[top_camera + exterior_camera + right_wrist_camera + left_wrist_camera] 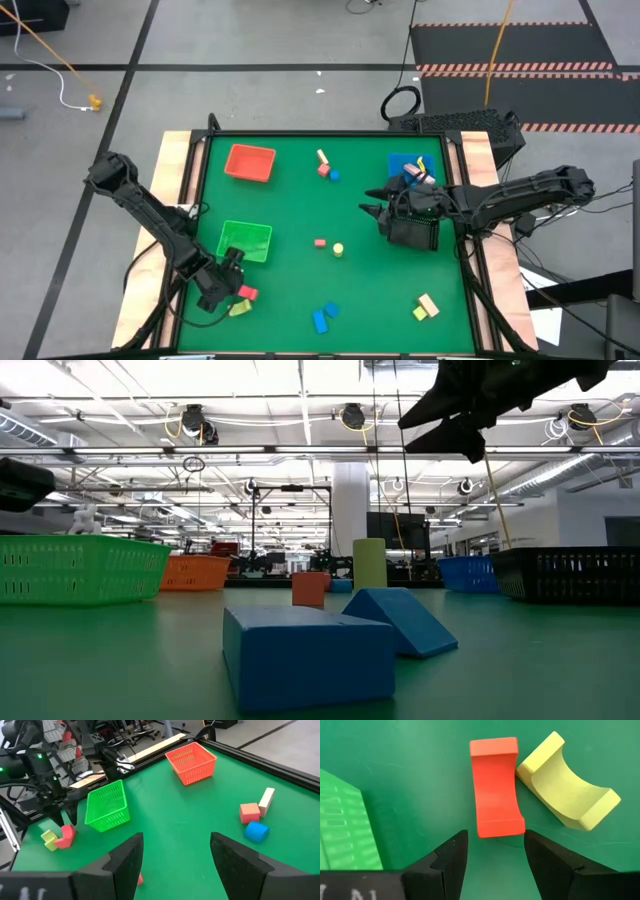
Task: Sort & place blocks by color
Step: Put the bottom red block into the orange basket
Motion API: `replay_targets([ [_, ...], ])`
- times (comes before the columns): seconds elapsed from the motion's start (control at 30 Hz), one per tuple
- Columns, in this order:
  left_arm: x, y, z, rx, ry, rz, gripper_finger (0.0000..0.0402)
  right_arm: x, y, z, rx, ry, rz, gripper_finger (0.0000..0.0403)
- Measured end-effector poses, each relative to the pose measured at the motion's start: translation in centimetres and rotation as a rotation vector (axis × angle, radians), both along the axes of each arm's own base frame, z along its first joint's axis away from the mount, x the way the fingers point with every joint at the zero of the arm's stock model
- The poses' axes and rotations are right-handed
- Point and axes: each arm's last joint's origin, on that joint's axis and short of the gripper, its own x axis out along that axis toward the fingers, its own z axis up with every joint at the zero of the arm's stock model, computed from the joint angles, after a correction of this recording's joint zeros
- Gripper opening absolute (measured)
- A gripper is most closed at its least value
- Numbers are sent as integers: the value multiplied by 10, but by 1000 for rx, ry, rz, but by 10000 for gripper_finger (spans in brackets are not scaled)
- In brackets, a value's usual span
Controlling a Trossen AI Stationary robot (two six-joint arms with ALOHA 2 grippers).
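Observation:
My left gripper (495, 842) points down at the table's near left, open. Its fingers stand just short of one end of a red arched block (496, 785), touching nothing. A yellow arched block (567, 782) leans against that red one (247, 293). My right gripper (373, 204) hovers open and empty, high over the table's right middle (175, 845). Other blocks lie loose on the green mat: a tan bar (322, 157), a red cube (323, 170) and a blue piece (334, 176) at the far middle, and a small red block (319, 242) beside a yellow round one (338, 249) in the centre.
The green basket (246, 240) stands close beside my left gripper. The red basket (250, 162) is at the far left. The blue basket (402, 163), at the far right, holds some blocks. Two blue blocks (324, 316) and a yellow-tan pair (426, 306) lie near the front edge. A black mesh basket (570, 573) stands at the right.

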Motion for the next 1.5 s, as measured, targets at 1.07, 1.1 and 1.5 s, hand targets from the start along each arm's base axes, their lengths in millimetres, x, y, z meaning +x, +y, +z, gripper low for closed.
replay_targets([
  [1.07,4,-2,-17,14,-10,112,193,0,-1,0,-36,8,-10,222],
  [1.1,6,-3,-20,14,-9,112,189,0,-1,0,-36,8,-10,222],
  [1.5,18,-18,-15,-48,-25,78,134,0,-1,0,-35,9,-10,222],
])
